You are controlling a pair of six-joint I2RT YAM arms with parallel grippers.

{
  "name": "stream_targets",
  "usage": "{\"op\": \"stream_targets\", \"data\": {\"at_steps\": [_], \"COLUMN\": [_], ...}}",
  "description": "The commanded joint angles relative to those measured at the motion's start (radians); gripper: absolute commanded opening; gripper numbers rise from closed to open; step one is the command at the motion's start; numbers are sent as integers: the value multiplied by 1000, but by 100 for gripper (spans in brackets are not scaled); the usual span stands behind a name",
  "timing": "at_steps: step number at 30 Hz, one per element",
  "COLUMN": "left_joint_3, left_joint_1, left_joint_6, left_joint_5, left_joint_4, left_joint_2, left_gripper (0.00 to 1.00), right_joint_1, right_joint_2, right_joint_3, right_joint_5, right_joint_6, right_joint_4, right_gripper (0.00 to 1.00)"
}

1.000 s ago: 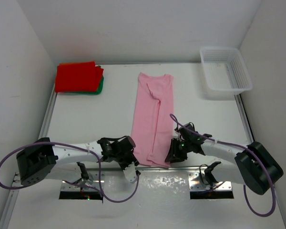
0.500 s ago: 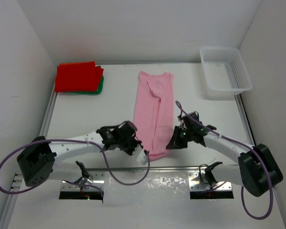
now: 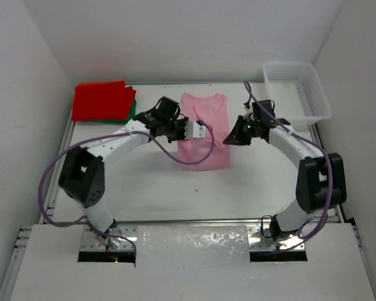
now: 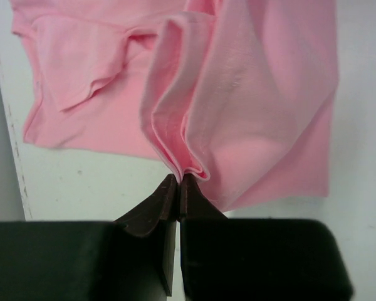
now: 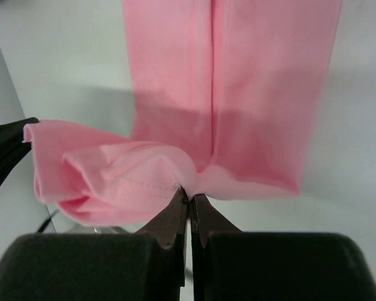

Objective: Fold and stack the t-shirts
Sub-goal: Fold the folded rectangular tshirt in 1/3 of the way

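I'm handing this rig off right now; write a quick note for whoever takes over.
Left claw: shut on one hem corner of the pink shirt.
Right claw: shut on the other hem corner.
Pink shirt: on the table, folded narrow, hem end lifted over its middle, half-fold unfinished.
Done: red shirt folded on green shirt, far-left corner.
Left: lay hem at collar, release, move pink onto that stack. Orange shirt not in view.

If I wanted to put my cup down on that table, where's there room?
The near middle of the table is bare, between the pink shirt and the near edge. The far side is crowded: red shirt stack left, left claw and right claw gripping the pink shirt centre, basket right.
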Motion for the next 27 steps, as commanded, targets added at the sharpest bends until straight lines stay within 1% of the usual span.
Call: {"op": "stream_targets", "data": {"at_steps": [1,3,6,11,17,27], "left_joint_3": [127,187,227,267,253,227], "left_joint_1": [41,61,86,96,110,119], "left_joint_6": [-28,-33,-42,-85,-128,-207], "left_joint_5": [44,43,27,11,-22,-75], "left_joint_4": [-23,-13,17,116,242,395], "left_joint_2": [79,140,202,271,323,389], "left_gripper": [0,0,0,0,0,0], "right_joint_1": [-31,-39,-65,-100,-102,-107], "right_joint_2": [72,143,235,313,410,499], "right_joint_3": [133,195,268,332,424,476], "right_joint_5": [-8,-6,-15,-8,0,29], "right_joint_6": [-45,-45,-42,-28,-28,-20], "right_joint_4": [-4,-3,-7,5,-3,2], "right_gripper": [0,0,0,0,0,0]}}
